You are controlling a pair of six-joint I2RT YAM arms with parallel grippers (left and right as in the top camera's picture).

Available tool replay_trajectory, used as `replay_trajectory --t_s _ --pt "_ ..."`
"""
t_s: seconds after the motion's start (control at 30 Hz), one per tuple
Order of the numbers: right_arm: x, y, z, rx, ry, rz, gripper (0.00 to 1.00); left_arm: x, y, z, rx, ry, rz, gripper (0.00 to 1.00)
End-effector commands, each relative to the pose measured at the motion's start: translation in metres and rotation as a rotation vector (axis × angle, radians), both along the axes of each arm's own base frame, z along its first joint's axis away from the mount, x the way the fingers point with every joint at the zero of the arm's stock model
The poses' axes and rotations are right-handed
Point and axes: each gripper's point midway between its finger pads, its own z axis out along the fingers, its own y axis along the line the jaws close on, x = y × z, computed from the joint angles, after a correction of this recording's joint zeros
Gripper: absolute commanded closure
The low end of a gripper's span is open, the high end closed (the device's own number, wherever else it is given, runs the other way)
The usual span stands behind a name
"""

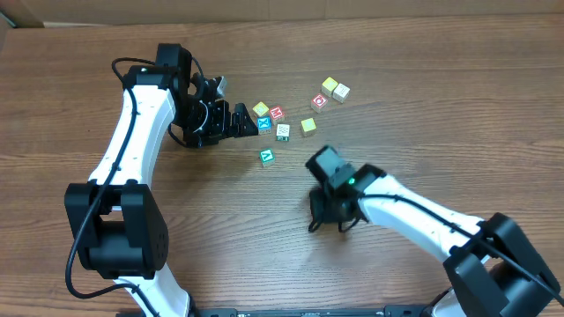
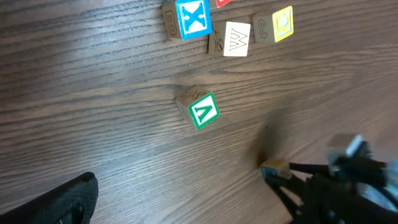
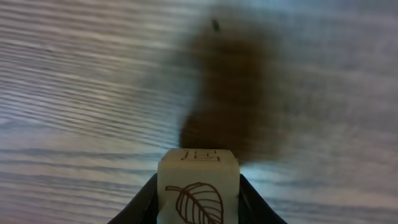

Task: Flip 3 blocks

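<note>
block point(image 3: 199, 186), leaf face camera-ward, between right fingers point(image 3: 142, 208)

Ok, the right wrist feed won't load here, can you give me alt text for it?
The right gripper grips a small cream block, a brown leaf drawn on the face toward the camera. Behind it lies blurred wooden table with a dark shadow.

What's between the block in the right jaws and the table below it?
Nothing visible. The leaf block hangs in the right jaws over bare table, only its shadow beneath. The other blocks sit well off to the side.
</note>
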Motion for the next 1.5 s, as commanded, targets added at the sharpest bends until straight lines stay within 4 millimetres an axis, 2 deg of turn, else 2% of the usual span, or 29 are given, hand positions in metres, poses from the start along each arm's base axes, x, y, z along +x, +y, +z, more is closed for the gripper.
replay_trajectory --t_s 0.0,0.27,0.53,0.67,1.13,1.33,1.43,1.47 --pt "0.005 -0.001 0.002 0.012 -0.002 -0.151 0.86 0.005 0.002 0.008 0.0 -0.023 0.012 0.0" --pt "-0.002 -0.01 -0.008 -0.016 0.013 -0.202 0.86 0.005 0.002 0.008 0.0 -0.023 0.012 0.0" --pt "-0.009 -0.016 -0.02 -0.037 -0.012 -0.024 0.82 0.006 0.002 0.008 0.0 -0.025 0.011 0.0" --pt "-0.006 -0.014 -0.019 -0.032 -0.031 0.024 0.75 0.006 0.002 0.008 0.0 -0.025 0.011 0.0" --pt "-0.001 -0.009 -0.018 -0.009 -0.052 0.024 0.53 0.006 0.002 0.008 0.0 -0.025 0.011 0.0" --pt "0.011 0.001 -0.011 0.025 -0.095 0.023 0.44 0.007 0.002 0.008 0.0 -0.031 0.012 0.0" --pt "0.023 0.007 0.001 0.031 -0.138 0.016 0.4 0.008 0.002 0.008 0.0 -0.034 0.011 0.0" --pt "0.03 0.007 0.007 0.024 -0.16 0.002 0.21 0.008 0.002 0.008 0.0 -0.035 0.011 0.0"
